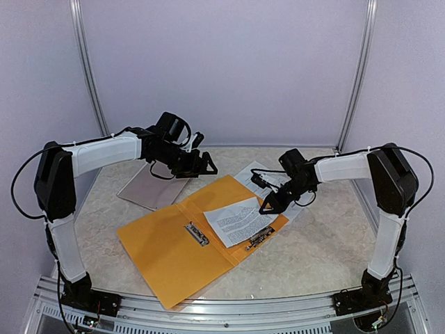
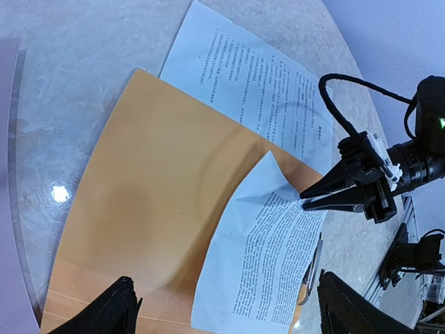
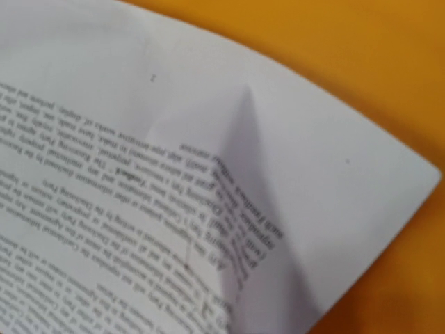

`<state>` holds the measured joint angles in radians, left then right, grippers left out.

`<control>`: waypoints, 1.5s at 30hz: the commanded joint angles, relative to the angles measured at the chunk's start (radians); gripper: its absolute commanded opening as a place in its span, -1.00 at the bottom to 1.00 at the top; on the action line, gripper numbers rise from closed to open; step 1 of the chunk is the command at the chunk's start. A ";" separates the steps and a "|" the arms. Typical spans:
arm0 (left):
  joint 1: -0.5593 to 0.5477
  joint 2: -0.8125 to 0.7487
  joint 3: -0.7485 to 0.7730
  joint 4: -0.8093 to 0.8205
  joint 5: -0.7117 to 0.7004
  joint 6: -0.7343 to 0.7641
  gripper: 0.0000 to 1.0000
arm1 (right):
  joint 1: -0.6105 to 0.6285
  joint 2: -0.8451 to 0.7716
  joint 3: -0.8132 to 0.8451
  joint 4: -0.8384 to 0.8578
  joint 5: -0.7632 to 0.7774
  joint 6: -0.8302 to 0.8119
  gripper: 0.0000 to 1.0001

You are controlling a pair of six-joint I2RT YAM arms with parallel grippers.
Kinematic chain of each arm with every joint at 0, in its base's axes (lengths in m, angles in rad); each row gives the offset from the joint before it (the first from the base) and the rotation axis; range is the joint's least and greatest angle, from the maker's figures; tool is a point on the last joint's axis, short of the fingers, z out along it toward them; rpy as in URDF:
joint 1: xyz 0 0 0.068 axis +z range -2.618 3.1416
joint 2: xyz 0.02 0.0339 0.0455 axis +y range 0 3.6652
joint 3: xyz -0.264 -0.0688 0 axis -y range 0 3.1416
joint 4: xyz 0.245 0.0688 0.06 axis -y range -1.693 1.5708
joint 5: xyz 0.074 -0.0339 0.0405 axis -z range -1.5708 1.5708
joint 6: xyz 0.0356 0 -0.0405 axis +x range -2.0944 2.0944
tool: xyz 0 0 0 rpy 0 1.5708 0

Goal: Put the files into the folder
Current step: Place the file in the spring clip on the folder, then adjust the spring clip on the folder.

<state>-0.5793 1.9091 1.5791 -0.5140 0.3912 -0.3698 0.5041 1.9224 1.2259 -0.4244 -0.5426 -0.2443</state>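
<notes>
1. From above, shows the orange folder (image 1: 167, 250) lying open on the marbled bench (image 1: 320, 243), with one printed sheet (image 1: 236, 221) on its right leaf and a second sheet (image 1: 252, 172) on the bench at its far edge.
2. Catches, in that view, a metal clip (image 1: 197, 234) on the left leaf and a grey panel (image 1: 147, 186) off to the left.
3. Places the left pincer (image 1: 206, 165) above the folder's far edge and the right pincer (image 1: 267, 207) at the printed sheet's right edge.
4. From the left wrist, settles both grips: own fingers (image 2: 118, 309) spread wide over the folder and holding nothing, the right pincer's tips slightly apart at the sheet's edge, with the paper puckered upward there.
5. From the right wrist, fills the frame with blurred text and a sharp crease, orange showing past the sheet's corner.
</notes>
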 commanded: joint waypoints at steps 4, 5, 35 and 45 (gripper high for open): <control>0.002 0.024 0.030 -0.017 0.015 -0.002 0.72 | 0.014 -0.030 -0.029 0.036 0.026 0.021 -0.72; 0.002 0.024 0.030 -0.017 0.015 -0.003 0.72 | 0.013 -0.028 -0.026 0.030 0.029 0.016 -0.72; -0.034 0.203 0.107 -0.197 0.075 0.060 0.40 | 0.013 -0.118 -0.030 0.002 0.081 0.008 -0.68; -0.021 0.253 0.098 -0.289 0.114 0.032 0.21 | 0.013 -0.147 -0.065 0.006 0.090 0.036 -0.68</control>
<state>-0.6060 2.1155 1.6726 -0.7521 0.4782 -0.3302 0.5045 1.7947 1.1812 -0.4225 -0.4625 -0.2295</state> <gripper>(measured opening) 0.613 0.159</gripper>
